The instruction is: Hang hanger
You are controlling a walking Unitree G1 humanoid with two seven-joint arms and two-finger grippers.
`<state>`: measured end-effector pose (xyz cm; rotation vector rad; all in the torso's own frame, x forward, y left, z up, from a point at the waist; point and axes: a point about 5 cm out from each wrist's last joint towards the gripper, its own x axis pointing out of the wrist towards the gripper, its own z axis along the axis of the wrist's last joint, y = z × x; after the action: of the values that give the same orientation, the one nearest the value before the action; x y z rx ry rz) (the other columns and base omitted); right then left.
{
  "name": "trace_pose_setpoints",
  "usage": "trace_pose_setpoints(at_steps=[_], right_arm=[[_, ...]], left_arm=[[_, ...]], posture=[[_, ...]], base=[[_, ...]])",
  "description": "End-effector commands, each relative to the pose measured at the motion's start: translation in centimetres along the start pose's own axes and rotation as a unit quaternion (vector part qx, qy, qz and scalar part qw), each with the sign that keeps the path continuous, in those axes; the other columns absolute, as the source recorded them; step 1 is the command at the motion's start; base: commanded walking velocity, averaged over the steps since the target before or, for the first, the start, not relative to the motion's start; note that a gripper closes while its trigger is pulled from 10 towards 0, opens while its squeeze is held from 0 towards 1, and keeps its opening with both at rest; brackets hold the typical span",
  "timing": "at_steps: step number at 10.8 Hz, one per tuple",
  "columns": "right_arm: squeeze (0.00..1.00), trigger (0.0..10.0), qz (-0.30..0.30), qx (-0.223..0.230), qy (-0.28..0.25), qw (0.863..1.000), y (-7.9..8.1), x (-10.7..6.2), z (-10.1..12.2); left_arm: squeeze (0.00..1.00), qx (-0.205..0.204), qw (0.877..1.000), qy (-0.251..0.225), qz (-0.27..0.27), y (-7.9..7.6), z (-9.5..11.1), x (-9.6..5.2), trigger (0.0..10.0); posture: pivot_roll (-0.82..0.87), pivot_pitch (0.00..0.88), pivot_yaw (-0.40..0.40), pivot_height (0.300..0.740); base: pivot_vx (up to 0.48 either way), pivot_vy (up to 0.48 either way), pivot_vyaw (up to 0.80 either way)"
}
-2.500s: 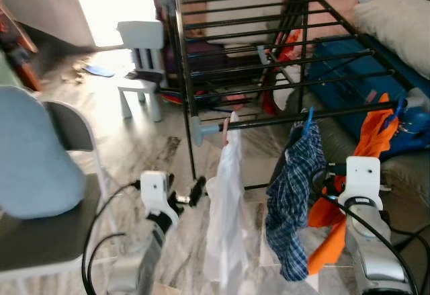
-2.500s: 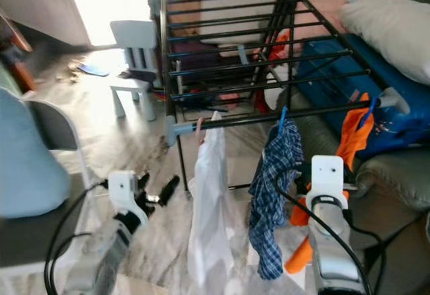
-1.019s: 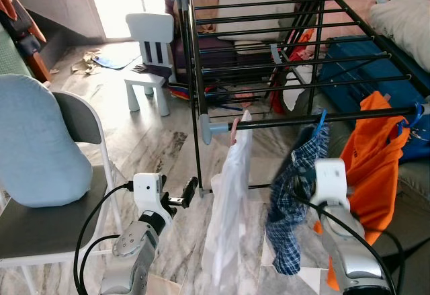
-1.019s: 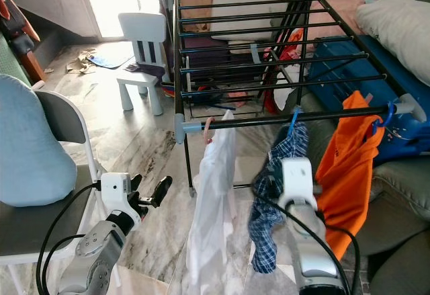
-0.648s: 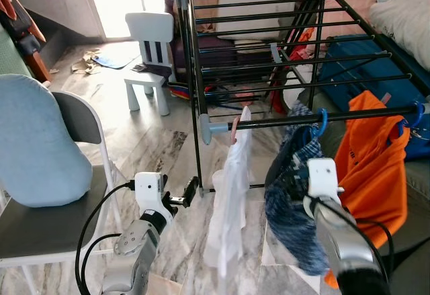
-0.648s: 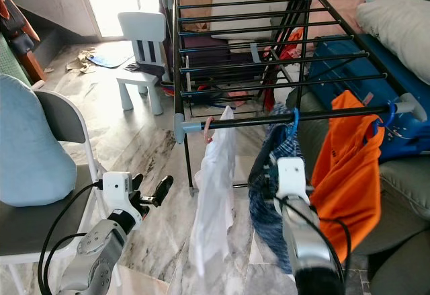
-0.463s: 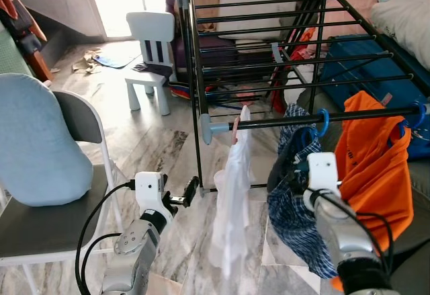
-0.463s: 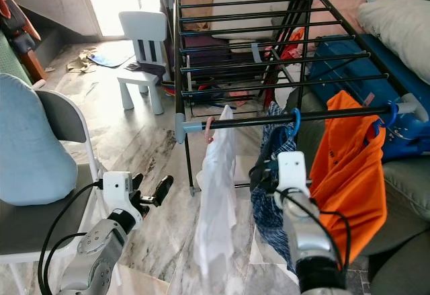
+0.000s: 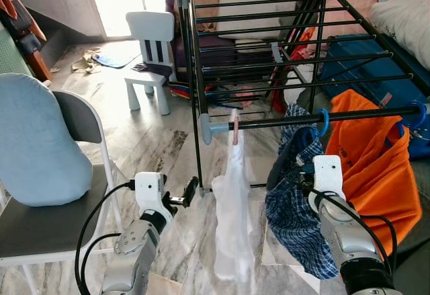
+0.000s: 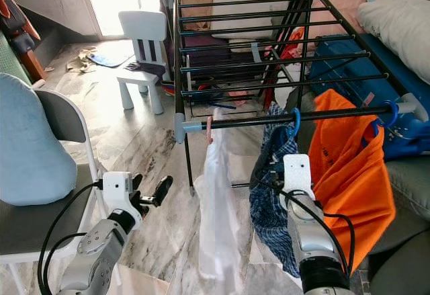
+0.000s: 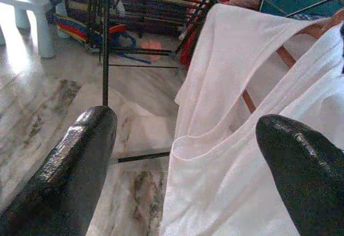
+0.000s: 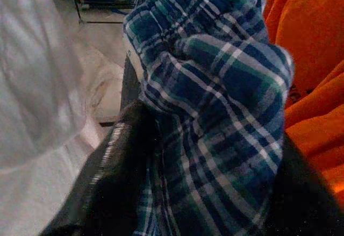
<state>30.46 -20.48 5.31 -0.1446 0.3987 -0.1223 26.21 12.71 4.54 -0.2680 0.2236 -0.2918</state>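
My right gripper (image 12: 199,155) was clenched on the blue plaid shirt (image 9: 295,207), whose blue hanger (image 9: 321,119) hooked the drying rack (image 9: 282,53) front bar, between white shirt (image 9: 234,221) and orange shirt (image 9: 373,167). My left gripper (image 11: 188,155) stood released beside the white shirt.

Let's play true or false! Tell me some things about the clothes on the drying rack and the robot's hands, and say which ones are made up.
1. Three garments hang on the front bar of the drying rack: true.
2. The plaid shirt hangs between the white shirt and the orange shirt: true.
3. The right gripper holds the white shirt: false, its fingers are around the plaid shirt.
4. The left gripper is shut on a hanger: false, it is open and holds nothing, beside the white shirt.
5. The plaid shirt's hanger is pink: false, its hook is blue.
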Motion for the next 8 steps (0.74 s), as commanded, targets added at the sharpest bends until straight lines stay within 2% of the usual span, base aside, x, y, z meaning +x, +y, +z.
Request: trace_pose_setpoints(at_steps=[1, 7, 8], right_arm=[[0.00, 0.0, -0.002, 0.003, -0.002, 1.000, -0.08, 0.02, 0.03], [0.00, 0.0, -0.013, 0.000, -0.011, 1.000, -0.44, 0.12, 0.12], [0.00, 0.0, -0.016, -0.011, -0.035, 0.999, -0.60, -0.06, 0.74]], left_arm=[[0.00, 0.007, 1.000, 0.002, 0.001, 0.10, 0.07, 0.12, 10.0], [0.00, 0.028, 0.999, 0.007, 0.017, 0.21, 0.00, 0.24, 10.0], [0.00, 0.030, 0.999, 0.008, 0.018, 0.18, 0.00, 0.30, 10.0]], posture=[[-0.23, 0.000, 0.041, 0.740], [-0.23, 0.000, 0.040, 0.740], [-0.23, 0.000, 0.040, 0.740]], base=[[0.000, 0.000, 0.00], [0.000, 0.000, 0.00], [0.000, 0.000, 0.00]])
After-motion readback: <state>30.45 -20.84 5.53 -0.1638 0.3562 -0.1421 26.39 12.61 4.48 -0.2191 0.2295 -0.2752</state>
